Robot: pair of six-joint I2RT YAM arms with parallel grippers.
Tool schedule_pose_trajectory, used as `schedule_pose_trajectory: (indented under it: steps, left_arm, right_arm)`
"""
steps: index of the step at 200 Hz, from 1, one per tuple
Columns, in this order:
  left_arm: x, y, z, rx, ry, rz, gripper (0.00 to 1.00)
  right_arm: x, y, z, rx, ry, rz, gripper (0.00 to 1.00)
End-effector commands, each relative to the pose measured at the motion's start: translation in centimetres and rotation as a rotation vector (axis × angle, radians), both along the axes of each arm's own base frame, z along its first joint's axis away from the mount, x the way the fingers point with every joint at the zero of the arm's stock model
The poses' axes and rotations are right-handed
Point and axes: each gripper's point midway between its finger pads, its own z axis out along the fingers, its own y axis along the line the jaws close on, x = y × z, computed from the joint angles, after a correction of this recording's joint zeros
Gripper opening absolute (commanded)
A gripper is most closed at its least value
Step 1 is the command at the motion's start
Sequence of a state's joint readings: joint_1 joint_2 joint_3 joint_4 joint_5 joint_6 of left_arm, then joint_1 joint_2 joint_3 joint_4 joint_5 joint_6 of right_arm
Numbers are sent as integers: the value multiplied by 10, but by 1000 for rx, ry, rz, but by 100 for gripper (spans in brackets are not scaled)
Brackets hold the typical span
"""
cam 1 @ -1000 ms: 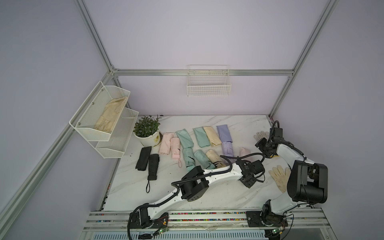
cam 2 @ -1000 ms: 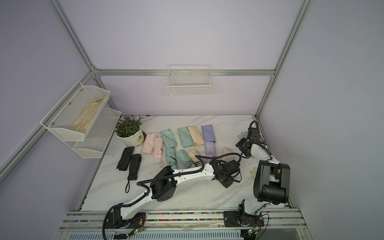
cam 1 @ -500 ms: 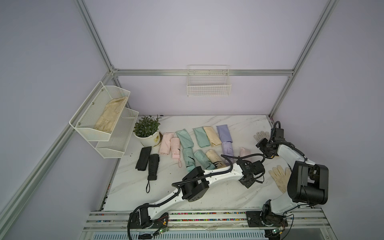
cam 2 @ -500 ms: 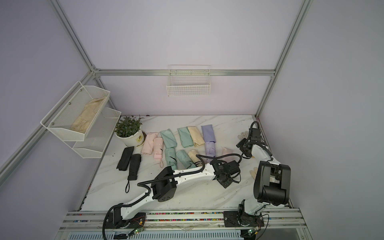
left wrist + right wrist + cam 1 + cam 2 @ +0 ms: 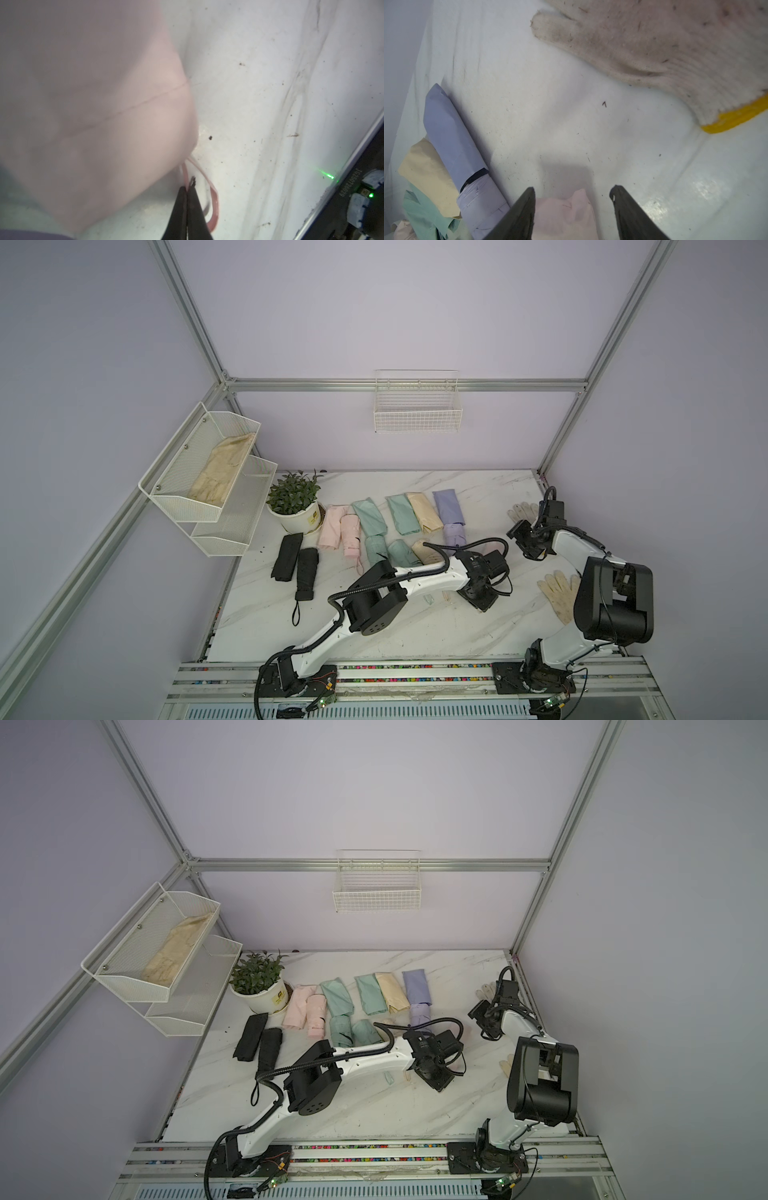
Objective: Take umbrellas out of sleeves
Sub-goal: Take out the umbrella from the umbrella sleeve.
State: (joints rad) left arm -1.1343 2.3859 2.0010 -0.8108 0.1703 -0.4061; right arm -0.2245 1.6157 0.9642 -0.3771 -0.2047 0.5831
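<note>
marble table (image 5: 415,630) bears umbrellas (image 5: 351,535), sleeves (image 5: 448,506), gloves (image 5: 557,593).

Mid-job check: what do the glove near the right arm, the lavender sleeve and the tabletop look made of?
Glove: off-white knit yarn, probably cotton, fuzzy; ribbed stitch rows and a yellow cuff band show.
Lavender sleeve: thin smooth woven synthetic, likely nylon or polyester, matte; crisp creases.
Tabletop: white marble-look slab, grey veins, slight gloss; stone or laminate cannot be told.
</note>
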Motion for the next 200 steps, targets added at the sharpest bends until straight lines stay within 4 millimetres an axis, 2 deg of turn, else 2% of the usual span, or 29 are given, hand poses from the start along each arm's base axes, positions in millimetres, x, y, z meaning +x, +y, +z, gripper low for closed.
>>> schedule_pose_trajectory:
  steps: [1, 53, 86, 137, 174, 200]
  left_arm:
    - [1, 3, 14, -46, 48, 22, 0]
    - [6, 6, 15, -82, 85, 47, 0]
    - [8, 8, 16, -104, 103, 70, 0]
    - [9, 12, 15, -122, 131, 83, 0]
    - [10, 17, 14, -133, 146, 97, 0]
    - [12, 20, 14, -134, 147, 102, 0]
  right_arm:
    - [6, 8, -5, 30, -26, 50, 63]
    - [15, 32, -12, -39, 6, 144, 63]
    - [21, 47, -9, -124, 12, 200, 63]
    - [30, 51, 0, -230, 16, 227, 65]
    - [29, 59, -10, -317, 70, 291, 70]
    - [27, 66, -17, -334, 92, 318, 67]
